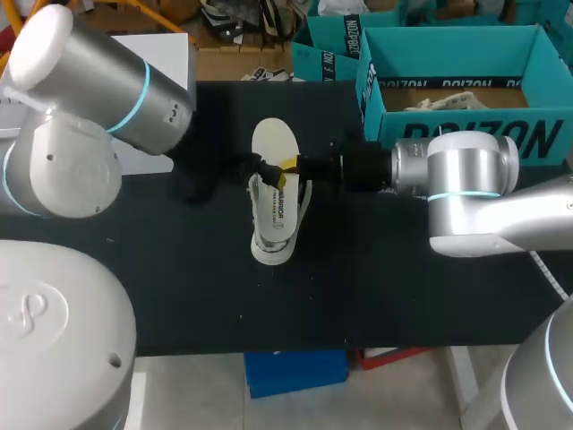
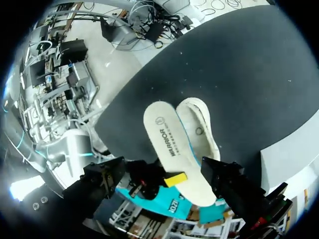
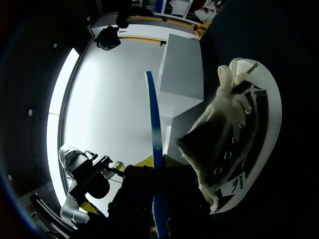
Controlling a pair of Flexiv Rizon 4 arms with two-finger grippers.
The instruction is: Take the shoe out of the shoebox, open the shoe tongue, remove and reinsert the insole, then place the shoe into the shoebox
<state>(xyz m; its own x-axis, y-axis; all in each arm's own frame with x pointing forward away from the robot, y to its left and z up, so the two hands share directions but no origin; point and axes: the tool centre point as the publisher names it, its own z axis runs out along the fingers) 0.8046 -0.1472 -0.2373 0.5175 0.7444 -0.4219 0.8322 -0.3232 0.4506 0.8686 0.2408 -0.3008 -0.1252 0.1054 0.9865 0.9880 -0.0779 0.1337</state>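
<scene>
A black canvas shoe [image 1: 274, 226] lies on the black table [image 1: 179, 287] with its heel toward the front edge. The white insole [image 1: 273, 143] is held roughly level over the shoe's toe end. My right gripper [image 1: 285, 167] comes in from the right and is shut on the insole's edge. In the right wrist view the insole [image 3: 155, 144] shows edge-on as a blue strip between the yellow fingertips [image 3: 143, 161], with the shoe [image 3: 239, 144] beside them. My left gripper [image 2: 164, 172] is open, its dark fingers [image 2: 107, 179] wide apart, above the insole [image 2: 167, 139] and the shoe [image 2: 202, 144].
The teal shoebox [image 1: 537, 85] stands open at the back right with crumpled paper inside. A second teal box [image 1: 327, 49] sits behind it. A white box [image 1: 170, 54] stands at the back left, behind my left arm.
</scene>
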